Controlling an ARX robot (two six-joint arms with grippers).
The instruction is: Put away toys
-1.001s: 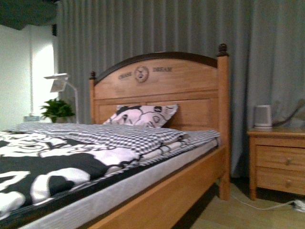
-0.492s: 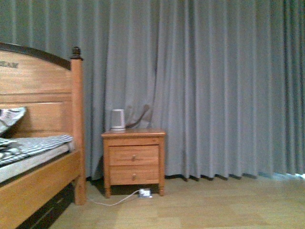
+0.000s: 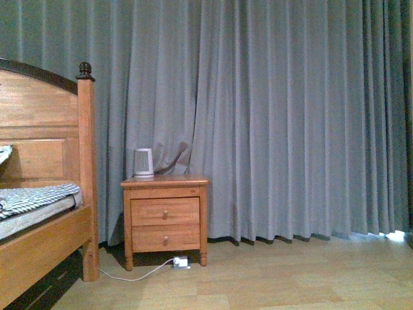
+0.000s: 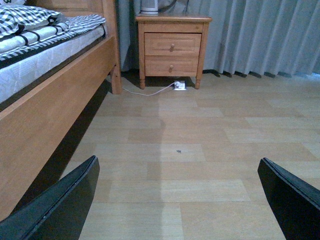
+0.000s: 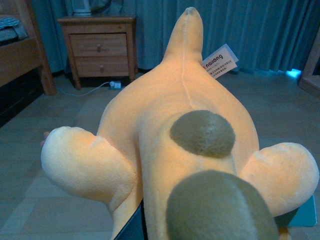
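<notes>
Out over the bare floor (image 4: 200, 150), right pincer (image 5: 215, 225) seems clamped on the orange-yellow plush toy (image 5: 185, 100), left pincer (image 4: 177, 200) spread and empty, so any jolt could shake it loose.

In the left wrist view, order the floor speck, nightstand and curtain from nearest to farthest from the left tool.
1. Dark speck, on the floor just ahead of the left tool.
2. Nightstand, beside the head end of the bed.
3. Curtain, farthest back, behind the nightstand.
</notes>
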